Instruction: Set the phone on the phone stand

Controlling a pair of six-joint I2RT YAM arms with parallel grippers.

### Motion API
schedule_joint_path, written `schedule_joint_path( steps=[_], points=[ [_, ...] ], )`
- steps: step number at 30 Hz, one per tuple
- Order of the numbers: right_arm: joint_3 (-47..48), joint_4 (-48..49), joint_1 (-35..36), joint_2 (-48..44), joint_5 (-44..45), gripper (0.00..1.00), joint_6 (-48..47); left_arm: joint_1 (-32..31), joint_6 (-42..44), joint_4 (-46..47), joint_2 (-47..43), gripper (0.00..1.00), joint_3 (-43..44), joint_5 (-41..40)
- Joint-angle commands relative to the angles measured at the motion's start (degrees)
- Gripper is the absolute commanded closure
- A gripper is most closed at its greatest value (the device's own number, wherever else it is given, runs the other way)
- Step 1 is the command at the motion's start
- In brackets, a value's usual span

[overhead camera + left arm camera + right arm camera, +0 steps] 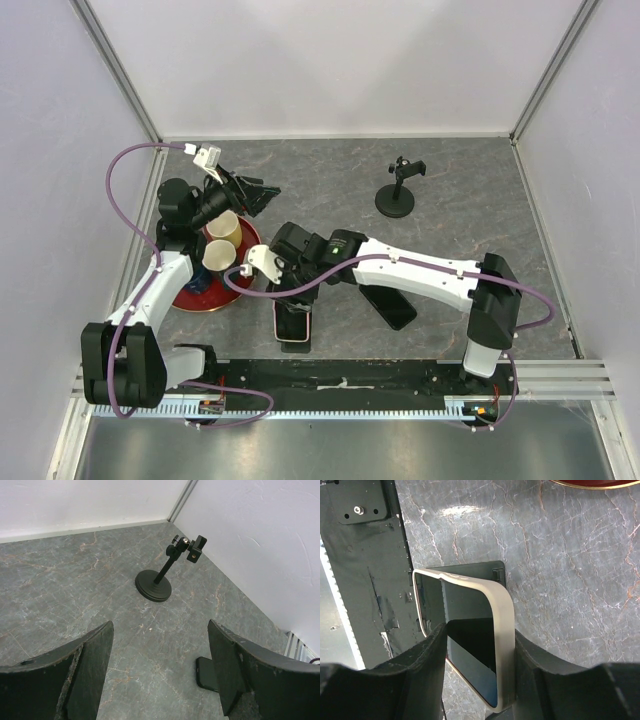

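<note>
A phone in a beige case (293, 328) lies near the table's front edge, left of centre. My right gripper (288, 298) is over it. In the right wrist view my right gripper (480, 665) is part open over this phone (465, 600), with one finger to each side. The black phone stand (397, 190) stands at the back right, with nothing in its clamp. It also shows in the left wrist view (160, 580). My left gripper (255, 195) is open and empty, held above the table at the back left. Its jaws (160, 675) stand wide apart.
A second, black phone (388, 305) lies flat under the right arm; its corner shows in the left wrist view (206, 672). A red plate (190, 295) with three cups (224, 228) sits at the left. A black strip (350, 375) runs along the near edge.
</note>
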Motion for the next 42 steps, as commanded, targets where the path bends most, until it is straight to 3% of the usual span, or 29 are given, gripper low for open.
schedule_joint_path(
  steps=[1, 8, 12, 15, 21, 24, 28, 31, 35, 39, 42],
  points=[
    [-1.53, 0.81, 0.82, 0.18, 8.87, 0.47, -0.69, 0.37, -0.74, 2.46, 0.16, 0.18, 1.21, 1.12],
    [-1.27, 0.72, 2.22, 0.70, 13.53, 0.39, -0.78, 0.37, -0.74, 2.46, -0.02, 0.18, 1.12, 1.12],
    [-1.71, 3.26, 2.31, -1.49, 14.41, 0.15, 0.36, 0.37, -0.57, 2.38, -0.11, 0.18, 1.12, 1.12],
    [-2.24, 7.56, 1.87, -5.44, 12.05, 0.02, 1.95, 0.37, -0.74, 2.46, -0.11, 0.18, 1.12, 0.95],
    [-2.67, 13.45, -1.37, -11.68, 7.99, 0.02, 5.63, 0.37, -0.74, 2.38, -0.11, 0.18, 1.04, 0.86],
    [-6.36, 19.59, -4.36, -16.77, 14.01, 0.02, 10.44, 0.37, -0.65, 2.38, -0.19, 0.18, 1.04, 0.77],
    [-13.03, 28.47, -17.17, -23.71, 21.88, 0.02, 23.51, 0.37, -0.66, 2.46, 0.07, 0.18, 1.04, 0.68],
    [-15.24, 29.37, -27.11, -25.04, 27.66, 0.02, 33.20, 0.37, -1.01, 2.73, 0.25, 0.18, 1.04, 0.86],
    [-14.72, 28.67, -34.68, -22.33, 32.86, 0.02, 34.12, 0.37, -1.18, 3.08, 0.42, 0.18, 0.95, 1.03],
    [-9.28, 23.94, -42.84, -12.77, 27.26, 0.02, 29.73, 0.37, -1.18, 3.17, 0.51, 0.18, 0.95, 1.03],
    [-5.50, 21.82, -44.88, -8.28, 23.21, 0.15, 25.34, 0.37, -1.10, 3.34, 0.86, 0.18, 1.03, 1.03]
  ],
)
